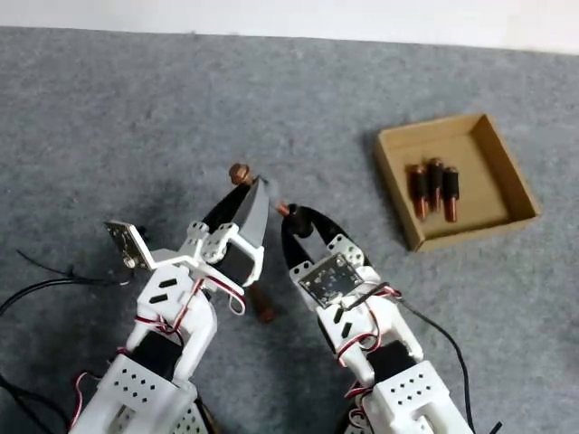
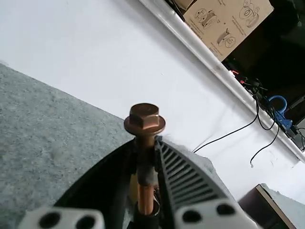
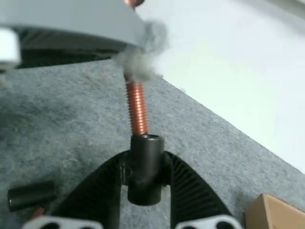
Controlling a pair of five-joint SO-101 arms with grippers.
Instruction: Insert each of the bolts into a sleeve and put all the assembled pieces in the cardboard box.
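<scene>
Pinching a copper bolt (image 2: 145,119) by the shank with the left gripper (image 2: 145,155), hex head protruding past the fingertips. Clamping a black sleeve (image 3: 145,152) with the right gripper (image 3: 144,167), above the grey mat (image 1: 136,108). Lining up the bolt's threaded tip right at the sleeve's open mouth. Lying side by side in the cardboard box (image 1: 395,185), well apart from both grippers: three assembled pieces (image 1: 435,190). Resting on the mat: a spare sleeve (image 3: 31,194).
</scene>
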